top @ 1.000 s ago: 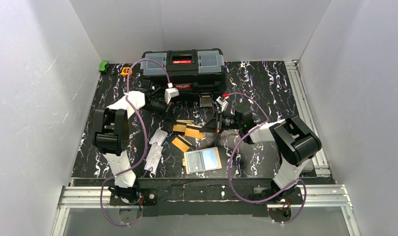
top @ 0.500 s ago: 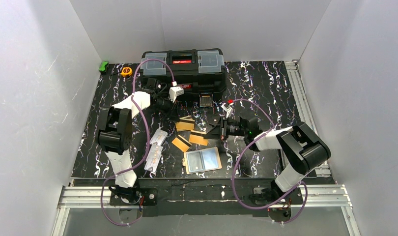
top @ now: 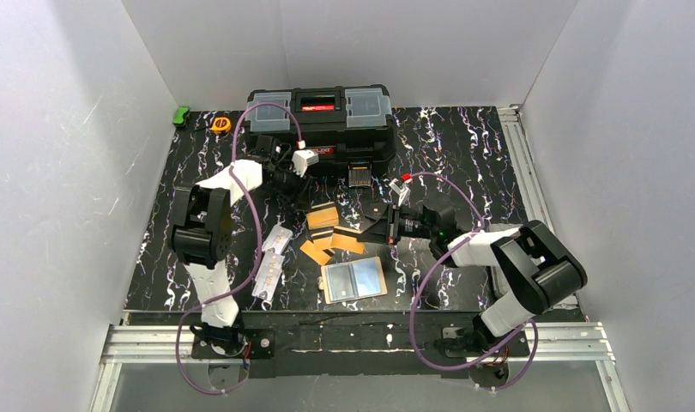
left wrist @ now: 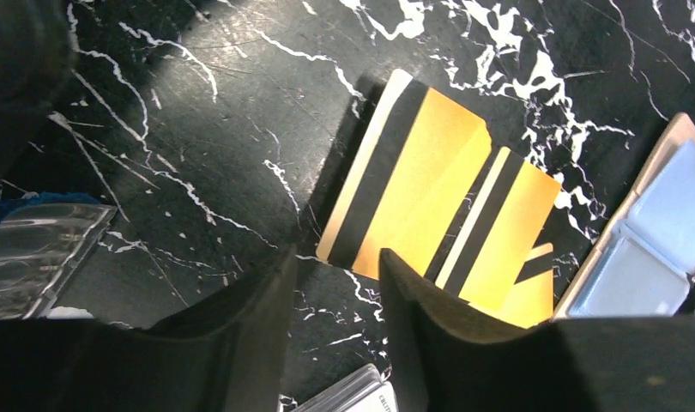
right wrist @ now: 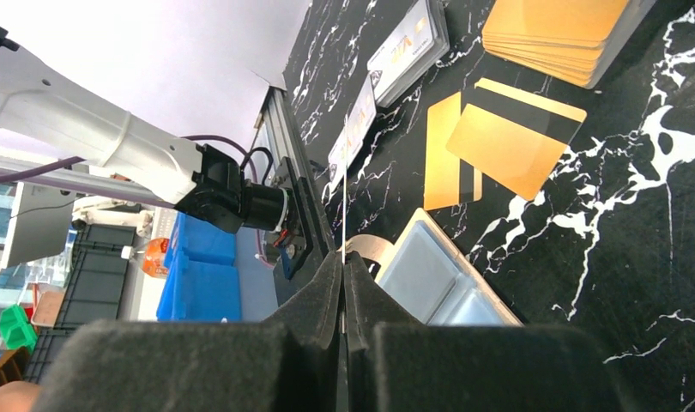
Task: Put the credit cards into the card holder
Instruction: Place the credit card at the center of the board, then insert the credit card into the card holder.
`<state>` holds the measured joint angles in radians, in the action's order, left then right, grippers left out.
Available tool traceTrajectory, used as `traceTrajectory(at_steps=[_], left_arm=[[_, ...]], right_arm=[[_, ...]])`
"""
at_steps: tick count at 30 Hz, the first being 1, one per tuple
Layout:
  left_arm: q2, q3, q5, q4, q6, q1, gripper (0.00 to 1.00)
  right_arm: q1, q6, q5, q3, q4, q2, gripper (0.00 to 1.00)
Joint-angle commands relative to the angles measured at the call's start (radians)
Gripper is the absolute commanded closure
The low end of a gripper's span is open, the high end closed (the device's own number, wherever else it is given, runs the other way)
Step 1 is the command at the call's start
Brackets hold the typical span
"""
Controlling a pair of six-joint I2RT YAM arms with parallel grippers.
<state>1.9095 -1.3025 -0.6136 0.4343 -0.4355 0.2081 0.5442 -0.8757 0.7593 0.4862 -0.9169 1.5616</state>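
The card holder (top: pixel 353 280) lies open near the front, its beige rim and bluish plastic pockets facing up; it also shows in the right wrist view (right wrist: pixel 430 275) and the left wrist view (left wrist: pixel 661 232). Orange credit cards with dark stripes (top: pixel 344 241) lie loose behind it, next to a small stack (top: pixel 322 217). My right gripper (top: pixel 372 226) is shut on a thin card seen edge-on (right wrist: pixel 344 245), held above the holder's edge. My left gripper (left wrist: pixel 337 287) is open and empty, just short of the striped cards (left wrist: pixel 413 193).
A big black toolbox (top: pixel 318 120) stands at the back. Stacks of white printed cards lie at the left of the orange cards. A green object (top: pixel 181 115) and an orange tape measure (top: pixel 220 124) sit in the back left corner.
My right arm has drawn back to the right and nearer, its gripper still shut. The loose cards have shifted slightly. My left gripper has pulled back a little toward the toolbox.
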Motion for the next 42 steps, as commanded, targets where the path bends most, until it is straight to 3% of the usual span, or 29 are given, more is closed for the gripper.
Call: traceTrajectory(at_steps=[1,6,9,11,19,30,37,40,42], left_arm=[[-0.103,-0.019,-0.080,0.064,-0.007,-0.005,0.56],[-0.271,-0.037,-0.382,0.323,-0.160,-0.020,0.32],[-0.340,-0.077,-0.536,0.502,-0.270,-0.019,0.03],[-0.362,-0.081,-0.599,0.581,-0.311,-0.008,0.02],[-0.440,0.010,-0.666,0.548,-0.276,0.058,0.02],[-0.458,0.007,-0.791,0.512,-0.180,0.103,0.02],[-0.452,-0.013,-0.849,0.577,-0.202,0.119,0.16],[-0.443,-0.039,-0.875,0.634,-0.236,0.119,0.32],[-0.435,-0.060,-0.886,0.692,-0.286,0.120,0.53]], right_arm=[[-0.003,0.016,0.005,0.004,0.003,-0.058,0.95],[-0.001,0.082,0.009,0.041,0.125,-0.144,0.94],[0.015,0.174,-0.011,0.073,0.258,-0.233,0.93],[0.041,0.245,-0.026,0.111,0.355,-0.285,0.92],[0.174,0.435,-0.203,0.193,0.577,-0.468,0.94],[0.243,0.441,-0.326,0.229,0.567,-0.547,0.95],[0.261,0.441,-0.360,0.252,0.536,-0.545,0.96],[0.260,0.440,-0.365,0.258,0.534,-0.552,0.96],[0.260,0.435,-0.370,0.255,0.534,-0.555,0.96]])
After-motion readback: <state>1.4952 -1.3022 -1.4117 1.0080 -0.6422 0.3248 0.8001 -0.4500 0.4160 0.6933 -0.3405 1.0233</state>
